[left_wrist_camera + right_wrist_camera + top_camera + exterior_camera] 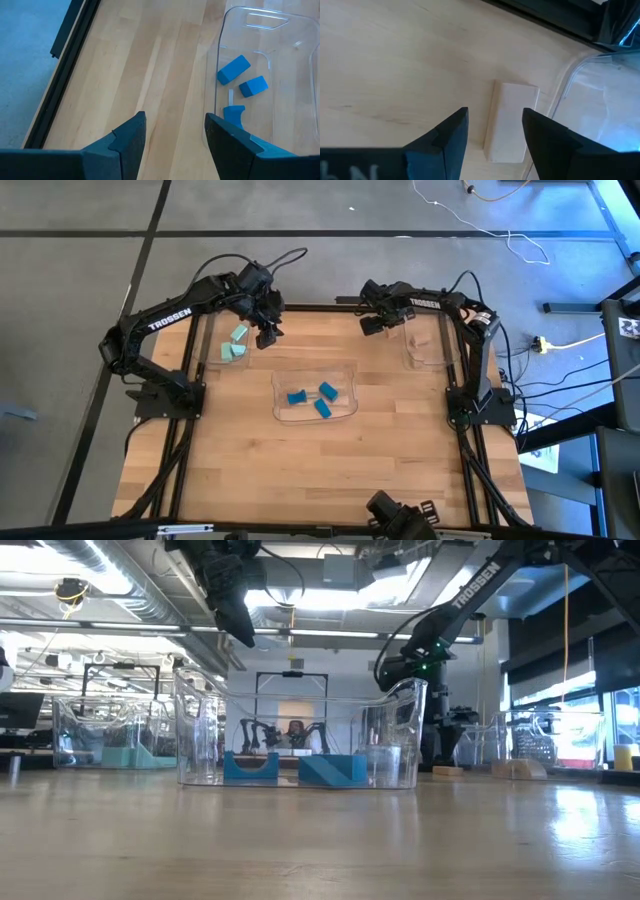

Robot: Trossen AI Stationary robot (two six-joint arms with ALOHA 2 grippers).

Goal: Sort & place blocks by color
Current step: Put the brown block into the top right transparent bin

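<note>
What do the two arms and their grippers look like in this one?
Both arms are black and jointed. The left arm and the right arm each carry white TROSSEN lettering, with black cables looping off the wrists. The left gripper and right gripper have dark, flat, wedge-shaped fingers.

Around your wooden table (300, 470) lies grey floor (60, 300) crossed by dark seams, with a white cable (520, 242) trailing at one o'clock and black cables (560, 390) bunched at three o'clock. Looking level across the table, you see ceiling ducts (110, 585), long strip lights (330, 633), and bright windows (560, 700) at three o'clock.
</note>
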